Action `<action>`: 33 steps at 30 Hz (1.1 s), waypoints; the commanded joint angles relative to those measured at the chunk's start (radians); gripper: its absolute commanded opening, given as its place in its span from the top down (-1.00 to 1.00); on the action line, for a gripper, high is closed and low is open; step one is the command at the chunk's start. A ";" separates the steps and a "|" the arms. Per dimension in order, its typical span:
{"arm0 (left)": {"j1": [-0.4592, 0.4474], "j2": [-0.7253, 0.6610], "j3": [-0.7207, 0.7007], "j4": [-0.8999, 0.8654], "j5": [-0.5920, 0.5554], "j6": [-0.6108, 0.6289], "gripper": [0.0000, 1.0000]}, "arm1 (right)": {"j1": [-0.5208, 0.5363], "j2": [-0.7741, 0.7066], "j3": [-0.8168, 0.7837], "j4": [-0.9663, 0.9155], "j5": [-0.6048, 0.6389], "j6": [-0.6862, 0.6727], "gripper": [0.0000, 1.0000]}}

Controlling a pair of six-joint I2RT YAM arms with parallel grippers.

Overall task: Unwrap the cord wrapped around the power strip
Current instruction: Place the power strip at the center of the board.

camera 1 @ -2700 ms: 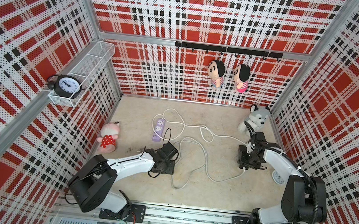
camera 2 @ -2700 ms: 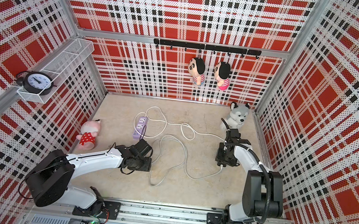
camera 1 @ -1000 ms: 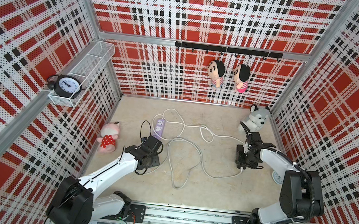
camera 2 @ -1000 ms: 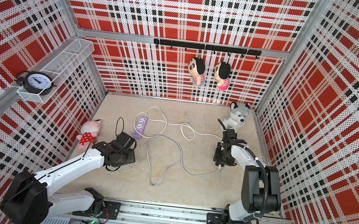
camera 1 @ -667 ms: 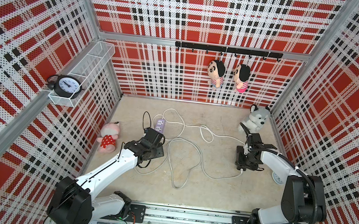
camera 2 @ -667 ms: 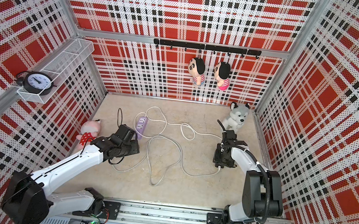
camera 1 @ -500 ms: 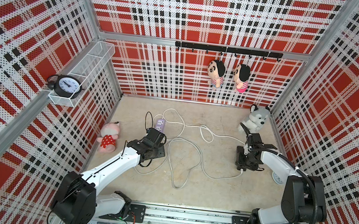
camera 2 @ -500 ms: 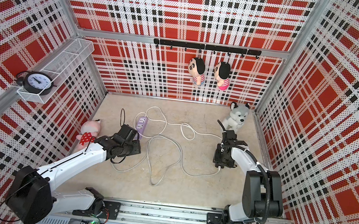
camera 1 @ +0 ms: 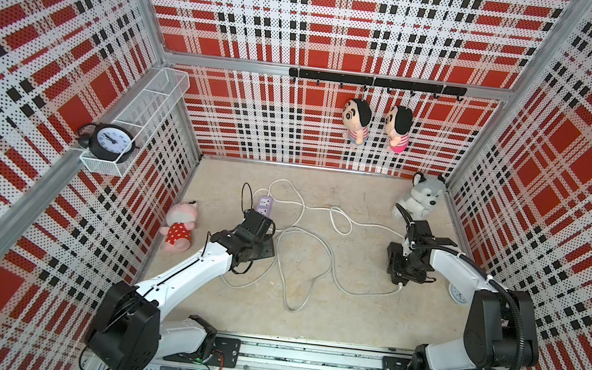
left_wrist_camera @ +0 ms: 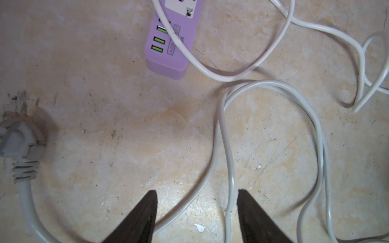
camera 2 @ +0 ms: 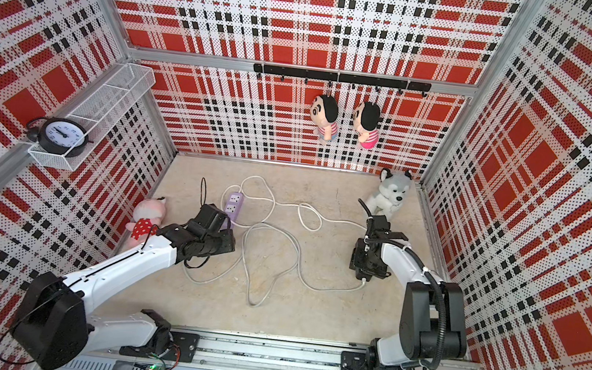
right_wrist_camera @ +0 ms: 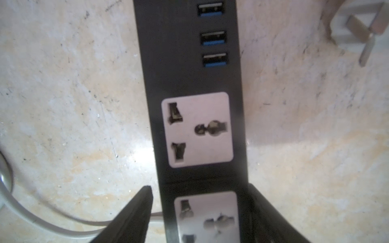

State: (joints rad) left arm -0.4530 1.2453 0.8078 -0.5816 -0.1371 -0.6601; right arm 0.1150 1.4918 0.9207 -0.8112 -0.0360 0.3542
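Floor (camera 1: 347,315): cord (left_wrist_camera: 228,147) below parted left gripper (left_wrist_camera: 196,191); right gripper (right_wrist_camera: 199,186) parted astride black strip (right_wrist_camera: 189,73); husky (camera 1: 421,201) nearby.

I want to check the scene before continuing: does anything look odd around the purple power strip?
Yes. One strand of the white cord lies across the top of the purple power strip, beside its USB ports; the rest sprawls in crossing loops on the floor. The left claw is open, gripping nothing.

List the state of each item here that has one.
purple power strip, lying flat, one cord strand across it
white cord, mostly in loose loops
left gripper, jaws open over cord
right gripper, jaws open astride black power strip
black power strip, sockets up, ungripped
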 commanded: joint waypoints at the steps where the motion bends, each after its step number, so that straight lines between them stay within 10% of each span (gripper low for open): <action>1: 0.005 0.008 -0.014 0.024 0.008 0.019 -0.28 | 0.006 -0.044 0.036 -0.052 0.025 -0.001 -0.58; 24: 0.001 0.020 -0.061 0.090 0.032 0.036 -0.28 | -0.083 0.168 0.116 0.029 0.001 -0.116 -0.43; 28: 0.001 0.027 -0.058 0.091 0.032 0.039 -0.28 | -0.058 0.170 0.100 0.037 0.042 -0.111 0.10; 33: 0.001 0.039 -0.045 0.093 0.031 0.039 -0.28 | 0.053 0.169 0.076 0.041 0.161 -0.052 0.30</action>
State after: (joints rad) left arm -0.4530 1.2732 0.7525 -0.5049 -0.1093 -0.6338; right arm 0.1081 1.6539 1.0233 -0.7826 0.0517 0.2649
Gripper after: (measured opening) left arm 0.638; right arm 0.509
